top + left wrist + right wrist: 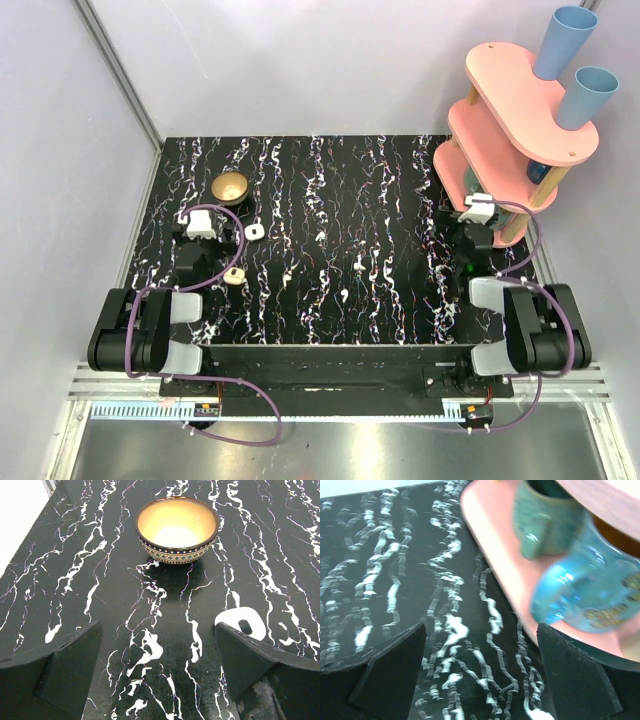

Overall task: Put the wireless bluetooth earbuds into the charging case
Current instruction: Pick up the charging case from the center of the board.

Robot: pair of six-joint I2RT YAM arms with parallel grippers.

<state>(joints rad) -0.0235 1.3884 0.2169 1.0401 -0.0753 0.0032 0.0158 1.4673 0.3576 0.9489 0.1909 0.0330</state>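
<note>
I see both arms folded low at the near edge, the left arm (140, 330) on the left side and the right arm (545, 325) on the right side. Each forearm reaches toward the far side, with the wrist tilted a little downward. The left gripper (159, 630) has its jaws wide apart and holds nothing. The right gripper (481, 630) is the same, jaws spread, nothing between them.

- Top camera: high above the near edge, looking down on the whole table (400, 220).
- Left wrist: low, close, facing the bowl (176, 529), also seen from above.
- Right wrist: close, blurred, facing the pink shelf (485, 540).
</note>
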